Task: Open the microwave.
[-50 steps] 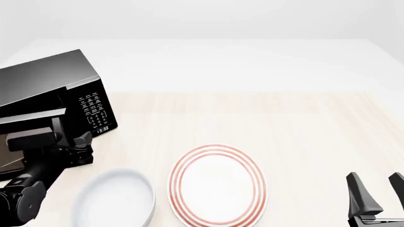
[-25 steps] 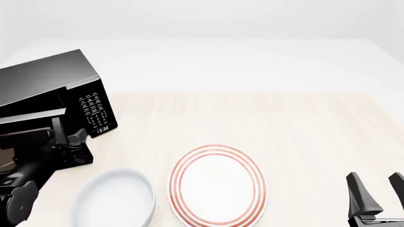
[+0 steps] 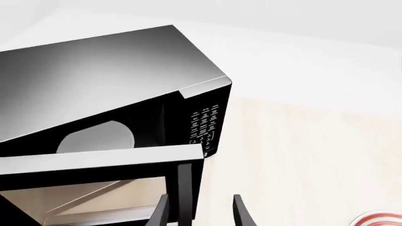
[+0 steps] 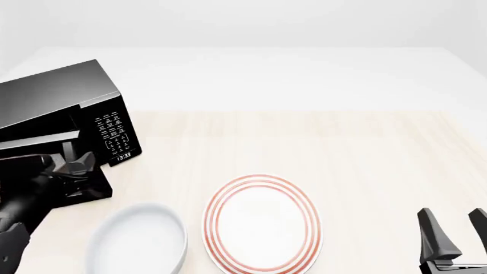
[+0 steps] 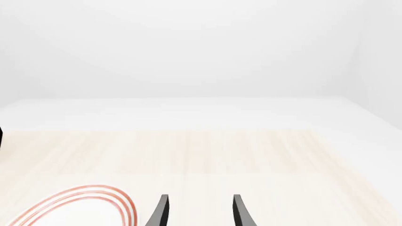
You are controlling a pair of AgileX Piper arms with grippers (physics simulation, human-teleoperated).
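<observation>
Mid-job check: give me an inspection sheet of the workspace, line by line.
Surface: pale wood-grain table, white beyond its far edge.
Job's things: black microwave at far left, door swung partly open, cavity showing.
Clutter: red-ringed plate; white bowl to its left, apart from it.
Grippers: left gripper astride the door's handle, jaws not closed; right gripper open, holding nothing, low at right.
Cables: nothing seen.
Surroundings: plain white backdrop.
</observation>
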